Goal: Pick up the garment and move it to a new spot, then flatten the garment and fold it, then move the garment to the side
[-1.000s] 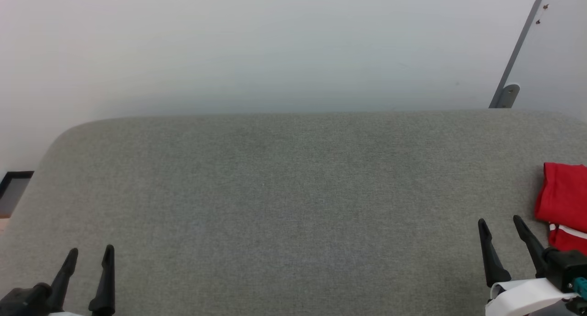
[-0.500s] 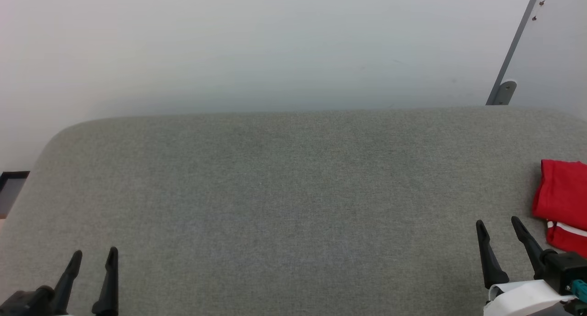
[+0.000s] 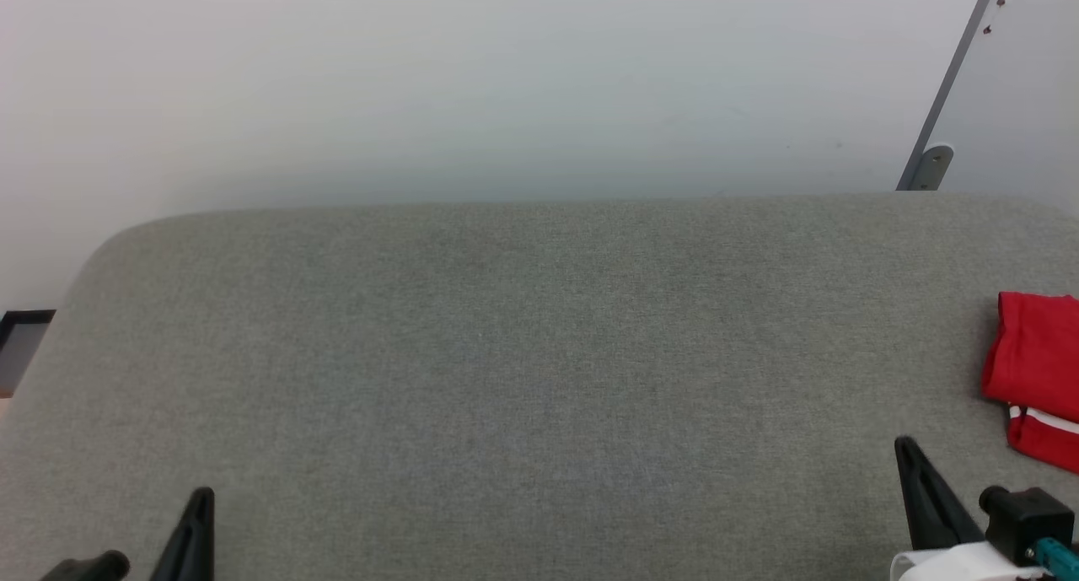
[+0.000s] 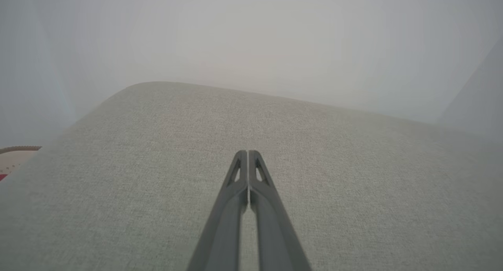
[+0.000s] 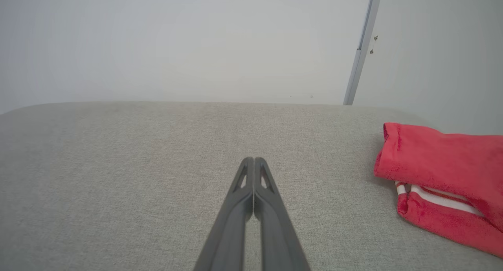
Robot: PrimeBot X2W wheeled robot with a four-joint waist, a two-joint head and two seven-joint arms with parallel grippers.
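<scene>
No text, label, brand, number or sign can be read in any view. The red garment (image 3: 1041,345), folded at the right edge of the grey fabric-covered surface (image 3: 539,353), shows plain cloth and a white stripe, with no lettering or print facing the cameras.
</scene>
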